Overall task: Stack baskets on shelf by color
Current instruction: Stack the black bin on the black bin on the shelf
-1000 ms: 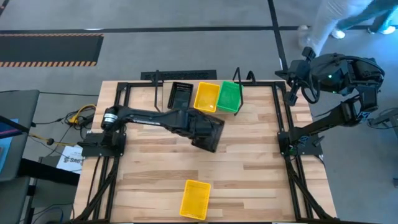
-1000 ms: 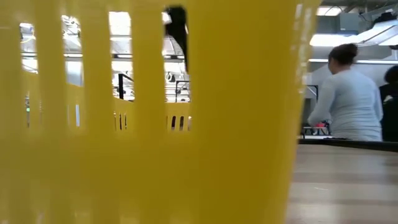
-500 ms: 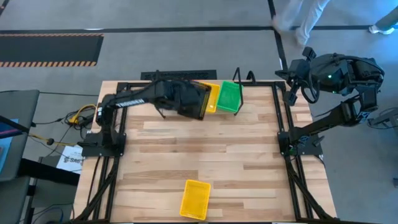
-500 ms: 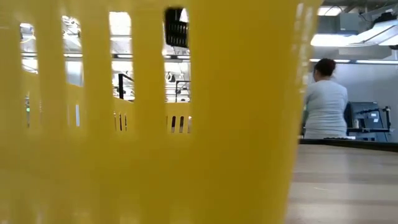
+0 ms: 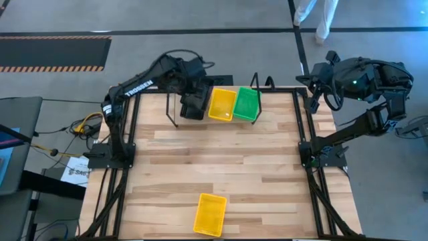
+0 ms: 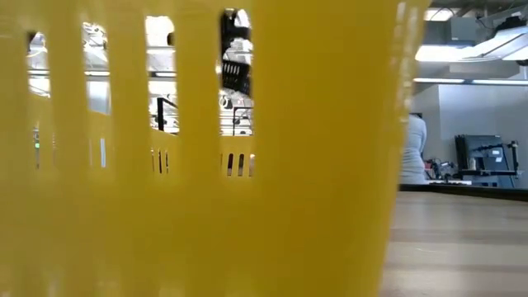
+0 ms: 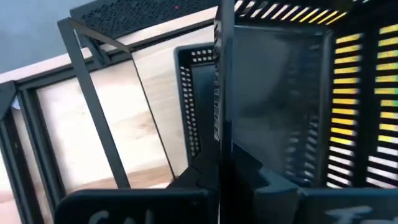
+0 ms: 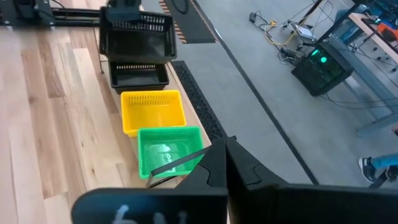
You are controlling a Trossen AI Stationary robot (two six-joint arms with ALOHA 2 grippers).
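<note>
On the far left side of the table (image 5: 167, 174) the left arm reaches to the back edge, and the left gripper (image 5: 192, 102) holds a black basket (image 8: 136, 38) in the air, its fingers closed on the rim of this basket. In the right wrist view this held basket hangs just above a second black basket (image 8: 138, 76) that already sits at the left end of the shelf (image 5: 257, 84), and the two do not seem to touch. In the left wrist view the held basket fills the right half of the frame, the lower black basket (image 7: 198, 106) shows behind it, and yellow is seen through its slots. Just beside the black basket on the shelf is a yellow basket (image 5: 222, 104), and next to it a green basket (image 5: 247, 103), the three in one row at the back of the table. Nearer to the front edge, well apart from the shelf, one more yellow basket (image 5: 210, 214) lies alone on the wood; it stands right before the low camera and covers most of that view. At the far right the right gripper (image 5: 319, 79) waits beyond the table corner, raised, and its fingers are closed
</note>
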